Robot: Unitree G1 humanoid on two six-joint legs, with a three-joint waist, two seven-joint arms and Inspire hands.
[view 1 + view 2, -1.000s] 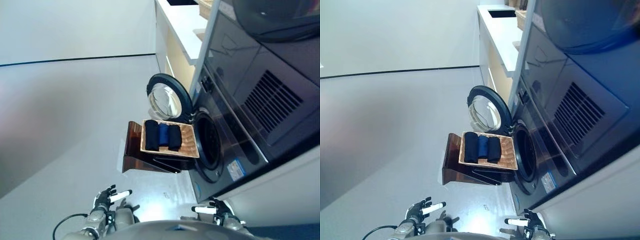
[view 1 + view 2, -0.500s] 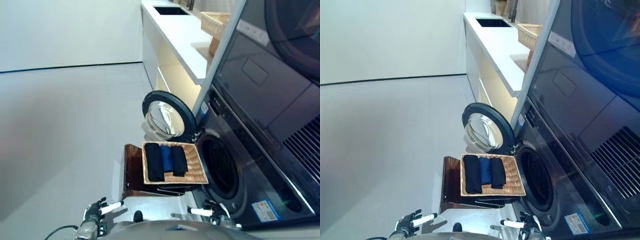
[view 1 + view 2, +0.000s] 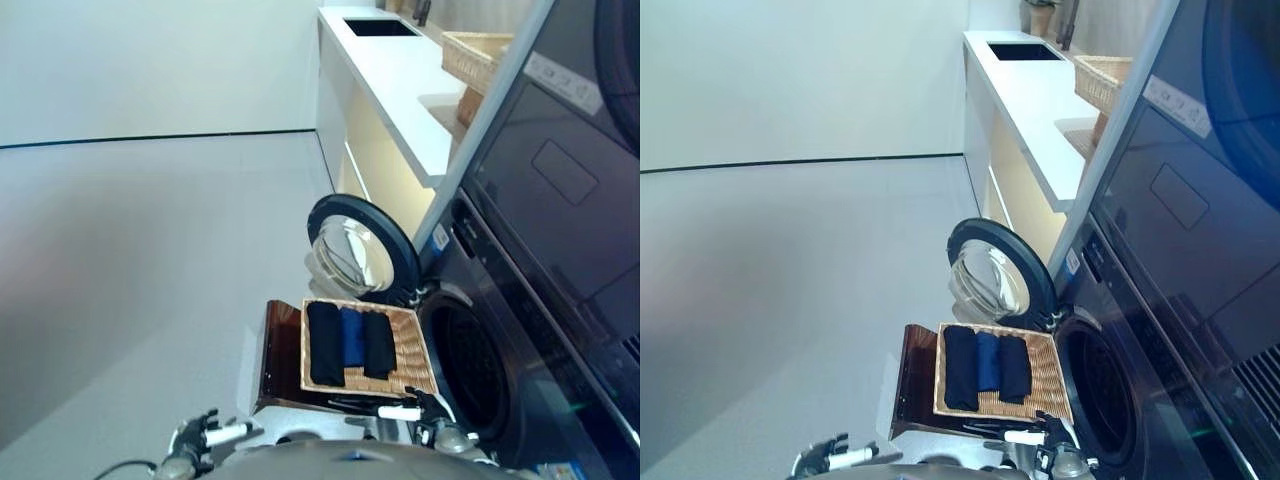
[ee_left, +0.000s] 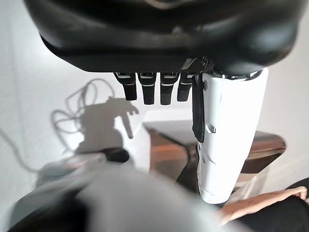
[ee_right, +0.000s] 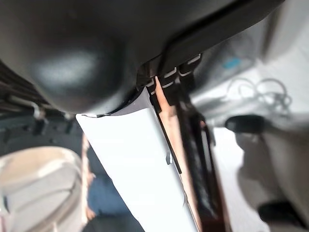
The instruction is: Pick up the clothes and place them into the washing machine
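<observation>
Three folded clothes, a black one, a blue one and another black one, lie side by side in a wicker basket. The basket rests on a dark wooden stool in front of the washing machine's round opening, whose door stands swung open. My left hand hangs low by the stool, open and empty. My right hand is open at the basket's near edge and holds nothing. In the right wrist view the blue cloth shows past the white thumb.
A white counter with a sink runs along the wall beyond the machine, with another wicker basket on it. Dark appliance fronts rise on the right. Pale floor spreads to the left.
The camera has shifted, so the whole scene sits differently. Both hands stay low and empty; the right hand now shows closer to the basket's near edge.
</observation>
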